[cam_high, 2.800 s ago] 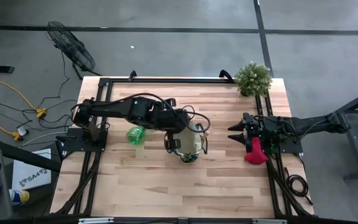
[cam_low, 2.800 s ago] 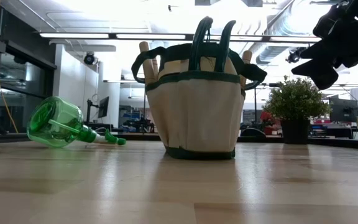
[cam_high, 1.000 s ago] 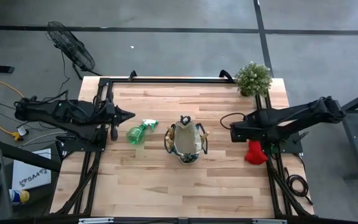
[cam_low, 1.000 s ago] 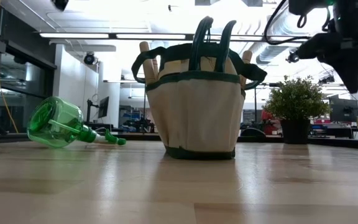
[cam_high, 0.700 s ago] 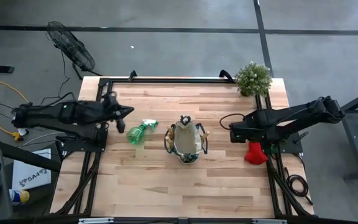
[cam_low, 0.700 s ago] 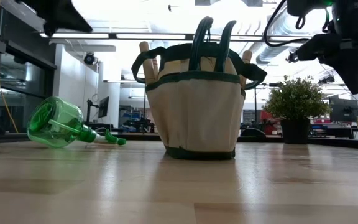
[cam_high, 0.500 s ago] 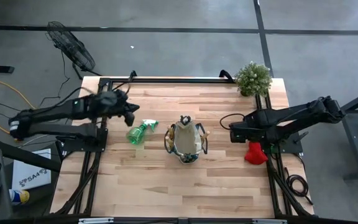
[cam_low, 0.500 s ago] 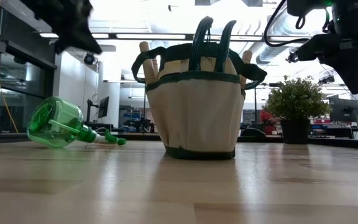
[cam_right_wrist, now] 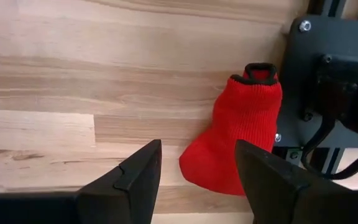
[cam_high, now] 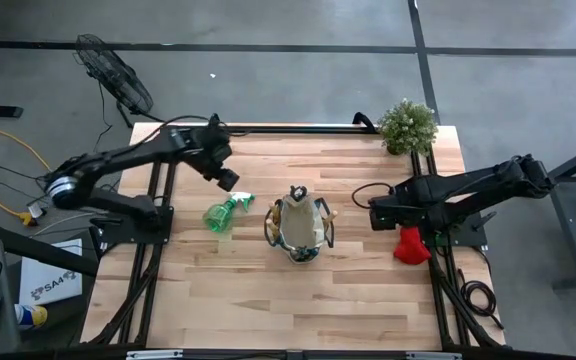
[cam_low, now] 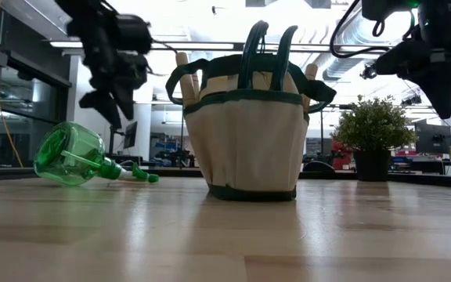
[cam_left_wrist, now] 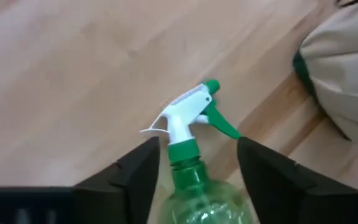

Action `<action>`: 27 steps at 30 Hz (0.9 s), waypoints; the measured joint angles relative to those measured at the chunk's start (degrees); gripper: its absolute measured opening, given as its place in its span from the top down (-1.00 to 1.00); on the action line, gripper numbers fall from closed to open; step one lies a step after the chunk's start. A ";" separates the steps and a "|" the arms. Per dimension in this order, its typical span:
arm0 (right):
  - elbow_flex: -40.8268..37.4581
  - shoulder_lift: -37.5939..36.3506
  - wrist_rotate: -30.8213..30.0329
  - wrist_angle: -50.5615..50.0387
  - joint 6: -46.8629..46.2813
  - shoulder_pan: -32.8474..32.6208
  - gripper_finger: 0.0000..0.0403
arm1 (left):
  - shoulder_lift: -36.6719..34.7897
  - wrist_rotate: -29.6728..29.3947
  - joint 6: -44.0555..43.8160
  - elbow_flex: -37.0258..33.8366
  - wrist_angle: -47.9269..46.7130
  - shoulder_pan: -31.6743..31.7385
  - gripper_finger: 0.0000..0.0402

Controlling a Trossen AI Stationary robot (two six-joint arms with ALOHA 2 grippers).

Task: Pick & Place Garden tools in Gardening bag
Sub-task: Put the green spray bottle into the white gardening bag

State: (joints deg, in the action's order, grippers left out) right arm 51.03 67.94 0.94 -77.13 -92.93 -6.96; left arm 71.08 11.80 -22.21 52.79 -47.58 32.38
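Wooden-handled tools already standing in round beige fabric bag (cam_high: 297, 228) at table centre; translucent green plastic spray bottle (cam_high: 220, 213) lying at bag's 9 o'clock, red knit glove (cam_high: 411, 246) at 3 o'clock, both left. Left gripper (cam_left_wrist: 197, 165) spread wide, empty, straddling bottle neck from above. Right gripper (cam_right_wrist: 197, 171) wide, empty, above glove.

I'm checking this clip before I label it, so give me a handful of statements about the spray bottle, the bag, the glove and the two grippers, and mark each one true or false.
1. The green spray bottle lies on its side on the table. True.
2. The left gripper is shut on the spray bottle. False: its fingers stand open to either side of the bottle's neck, above it.
3. The red glove is inside the gardening bag. False: it lies on the table by the right arm's base.
4. The right gripper is open and empty, with the glove ahead of it. True.
5. The gardening bag has tipped over. False: it stands upright.
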 joint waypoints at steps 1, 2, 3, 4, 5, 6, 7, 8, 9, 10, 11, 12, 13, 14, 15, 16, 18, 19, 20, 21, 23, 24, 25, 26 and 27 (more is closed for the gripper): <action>0.00 0.00 -0.13 -0.01 0.46 0.00 0.02 | 2.11 0.79 0.45 0.98 -0.50 -0.02 -0.09; 0.00 0.00 -0.61 -0.01 1.02 -0.02 0.02 | 4.10 1.57 0.90 1.98 -0.96 -0.09 -0.14; 0.00 0.00 -1.02 0.01 1.42 -0.02 0.02 | 6.02 1.97 1.12 3.01 -1.70 -0.13 -0.18; 0.00 0.00 -1.32 -0.01 1.98 -0.02 0.02 | 7.89 2.57 1.39 4.12 -2.71 -0.13 -0.21; 0.00 0.00 -1.64 -0.01 2.91 -0.02 0.02 | 9.58 3.25 1.47 5.12 -3.83 -0.15 -0.23; 0.00 0.00 -1.96 -0.01 3.58 -0.02 0.02 | 11.36 4.08 1.52 6.26 -5.16 -0.15 -0.24; 0.00 0.00 -2.23 -0.01 4.29 -0.01 0.02 | 13.03 4.73 1.54 7.41 -6.36 -0.15 -0.24; 0.00 0.00 -2.46 -0.01 4.62 -0.02 0.02 | 14.60 5.29 1.53 8.48 -7.68 -0.15 -0.25; 0.00 0.00 -2.58 -0.01 4.94 -0.01 0.02 | 16.09 5.66 1.54 9.54 -9.50 -0.15 -0.25; -0.02 0.00 -2.71 -0.02 5.52 -0.01 0.02 | 17.33 5.63 1.59 10.51 -11.47 -0.15 -0.25; -0.02 0.00 -2.90 -0.01 6.12 -0.02 0.02 | 18.35 5.65 1.83 11.26 -13.19 -0.15 -0.25; -0.02 0.00 -2.97 -0.02 6.38 -0.02 0.02 | 19.30 5.65 2.26 12.00 -14.66 -0.25 -0.25; -0.02 0.00 -3.10 -0.03 6.90 -0.01 0.02 | 20.16 5.63 2.43 12.52 -15.48 -0.64 -0.25; -0.02 0.00 -3.37 -0.01 7.42 -0.02 0.02 | 20.90 5.48 2.47 12.79 -15.95 -0.98 -0.25; -0.02 0.00 -3.57 -0.01 7.64 -0.02 0.02 | 21.37 5.32 2.54 12.84 -16.35 -1.36 -0.25; -0.02 0.00 -3.81 -0.03 7.75 -0.04 0.02 | 21.66 4.88 2.61 12.84 -16.55 -1.78 -0.25; -0.02 0.00 -4.30 -0.02 8.38 -0.04 0.02 | 22.28 3.54 2.50 12.99 -16.13 -2.79 -0.25; -0.02 0.00 -4.32 -0.02 8.81 -0.04 0.02 | 22.68 2.50 2.48 12.99 -16.06 -3.26 -0.25; -0.02 0.00 -4.36 -0.03 9.18 -0.04 0.02 | 23.01 1.44 2.46 12.97 -16.28 -3.65 -0.25; -0.02 0.00 -4.50 -0.03 9.38 -0.04 0.02 | 23.34 0.79 2.42 12.95 -16.34 -4.12 -0.25; -0.02 0.00 -5.01 -0.01 9.94 -0.07 0.02 | 24.23 0.11 2.40 12.95 -16.19 -4.95 -0.25; -0.02 0.00 -5.08 -0.01 10.35 -0.07 0.02 | 24.74 0.08 2.34 12.95 -16.22 -5.30 -0.25; -0.02 0.00 -5.08 -0.03 10.74 -0.07 0.02 | 25.31 0.05 2.26 12.95 -16.13 -5.73 -0.25; -0.02 0.00 -5.12 -0.03 10.97 -0.07 0.02 | 25.91 -0.02 2.23 12.95 -15.94 -6.06 -0.25; -0.02 0.00 -5.18 -0.01 11.19 -0.07 0.02 | 26.59 -0.16 1.94 12.95 -15.84 -6.30 -0.25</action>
State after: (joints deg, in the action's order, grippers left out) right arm 51.00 67.94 -4.24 -77.14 -81.74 -7.03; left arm 97.66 11.64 -20.27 65.73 -63.42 26.09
